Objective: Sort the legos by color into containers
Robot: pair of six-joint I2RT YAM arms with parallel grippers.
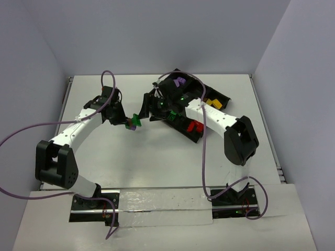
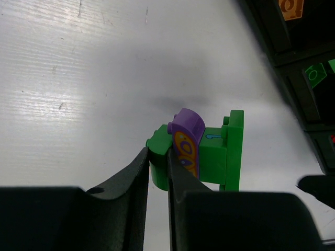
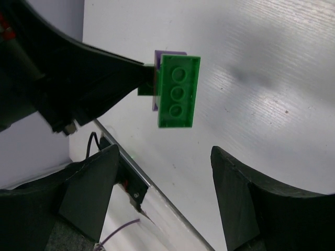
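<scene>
My left gripper [image 1: 126,122] is shut on a joined lego cluster [image 1: 135,122] and holds it above the table. In the left wrist view the fingers [image 2: 138,178] pinch a green piece [image 2: 158,166]; a purple printed piece [image 2: 186,137] and a green brick [image 2: 226,152] are stuck to it. My right gripper [image 1: 148,108] is open and empty, facing the cluster from the right. In the right wrist view the green brick [image 3: 178,91] hangs ahead of the wide-open fingers [image 3: 90,189], with a purple edge [image 3: 157,78] behind it. The black divided tray [image 1: 172,119] holds purple [image 1: 180,81], yellow [image 1: 212,102], red [image 1: 194,125] and green [image 1: 183,97] legos.
The tray lies diagonally at the back right, under the right arm. It shows in the left wrist view [image 2: 272,36] with an orange piece [image 2: 290,6] and a green piece [image 2: 315,74]. Purple cables loop over both arms. Walls close the table on three sides.
</scene>
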